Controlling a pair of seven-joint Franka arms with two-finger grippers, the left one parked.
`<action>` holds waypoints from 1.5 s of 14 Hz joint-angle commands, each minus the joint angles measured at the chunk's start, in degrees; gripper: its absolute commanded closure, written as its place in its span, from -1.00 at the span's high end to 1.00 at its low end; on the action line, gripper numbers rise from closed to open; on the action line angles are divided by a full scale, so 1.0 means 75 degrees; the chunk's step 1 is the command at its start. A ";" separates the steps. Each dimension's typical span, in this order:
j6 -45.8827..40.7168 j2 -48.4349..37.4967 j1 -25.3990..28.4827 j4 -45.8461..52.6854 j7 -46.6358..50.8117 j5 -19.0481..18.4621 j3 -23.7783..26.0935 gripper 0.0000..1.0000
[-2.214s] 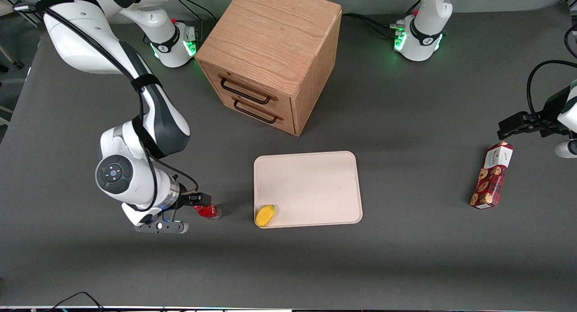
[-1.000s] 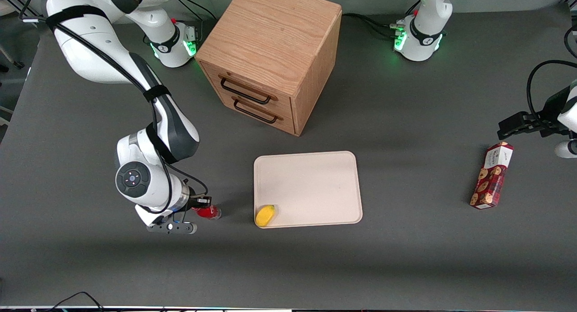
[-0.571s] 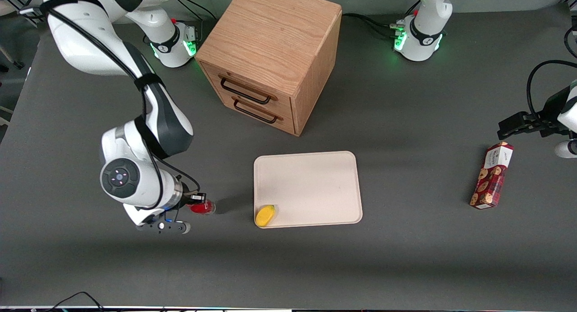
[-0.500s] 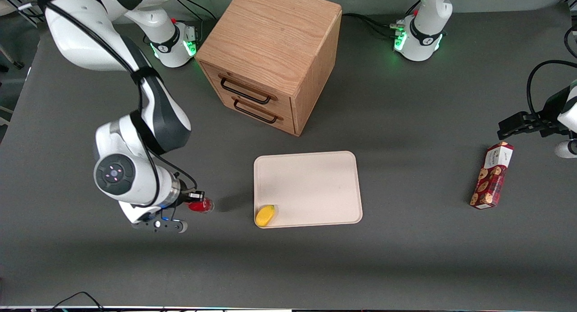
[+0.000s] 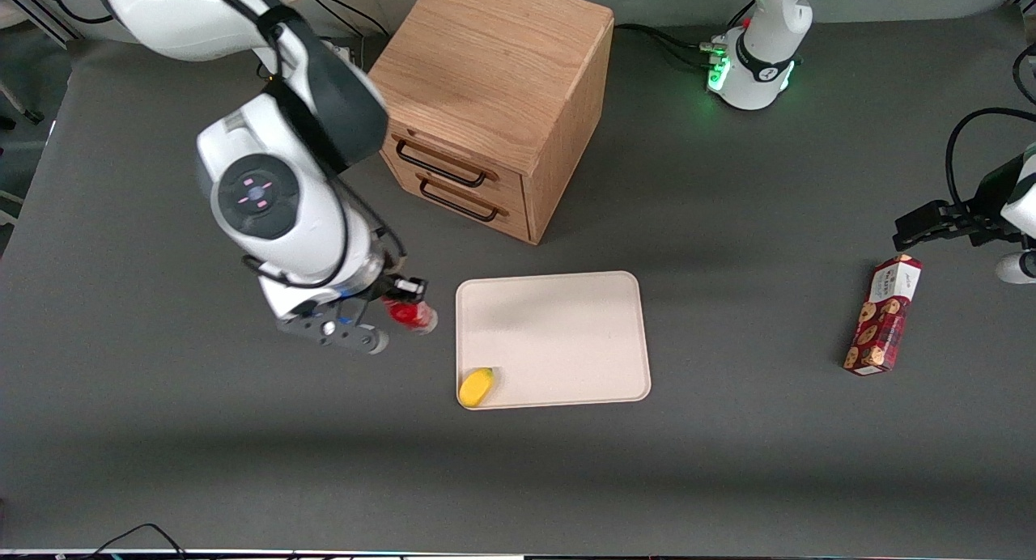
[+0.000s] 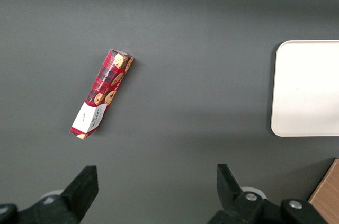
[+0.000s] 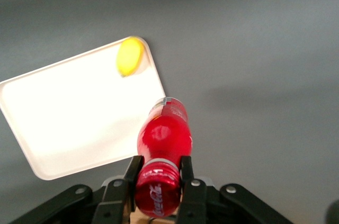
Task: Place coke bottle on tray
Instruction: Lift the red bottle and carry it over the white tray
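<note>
My gripper (image 5: 402,299) is shut on the coke bottle (image 5: 411,315), a small red bottle with a red cap, and holds it in the air beside the tray's (image 5: 558,333) edge that faces the working arm's end. In the right wrist view the fingers (image 7: 187,175) clamp the bottle (image 7: 164,136) just below its cap, with the base pointing away. The pale beige tray (image 7: 69,123) lies below and just to one side of the bottle. A yellow fruit (image 5: 476,386) sits in the tray's near corner.
A wooden drawer cabinet (image 5: 486,99) stands farther from the front camera than the tray. A red cookie box (image 5: 884,315) lies toward the parked arm's end of the table; it also shows in the left wrist view (image 6: 101,93).
The gripper has lifted the coke bottle off the table and carried it up and toward the tray. The tray, fruit, cabinet and cookie box have not moved.
</note>
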 commanded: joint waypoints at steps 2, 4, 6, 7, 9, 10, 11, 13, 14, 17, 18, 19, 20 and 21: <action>0.0604 0.0711 0.0469 0.0394 0.1268 -0.0008 -0.0089 -1.00; 0.1236 0.1087 0.0669 0.0324 0.1691 -0.0020 -0.0194 -1.00; 0.1543 0.1299 0.0716 0.0184 0.1647 -0.0020 -0.0311 -1.00; 0.1730 0.1334 0.0705 -0.0072 0.1611 -0.0066 -0.0347 -1.00; 0.2176 0.1335 0.0716 -0.0414 0.1483 -0.0055 -0.0604 -1.00; 0.2188 0.1346 0.0716 -0.0438 0.1424 -0.0067 -0.0616 -1.00; 0.2189 0.1416 0.0716 -0.0450 0.1366 -0.0078 -0.0616 -1.00; 0.2189 0.1452 0.0752 -0.0461 0.1307 -0.0079 -0.0616 -1.00; 0.2189 0.1463 0.0763 -0.0601 0.1237 -0.0067 -0.0616 -1.00; 0.2258 0.1475 0.0763 -0.0743 0.1224 -0.0055 -0.0616 -0.83; 0.2259 0.1487 0.0763 -0.0743 0.1224 -0.0067 -0.0616 -0.80; 0.2259 0.1487 0.0763 -0.0743 0.1224 -0.0067 -0.0616 -0.67; 0.2259 0.1499 0.0763 -0.0743 0.1224 -0.0078 -0.0616 -0.11; 0.2305 0.1499 0.0763 -0.0754 0.1143 -0.0090 -0.0616 0.57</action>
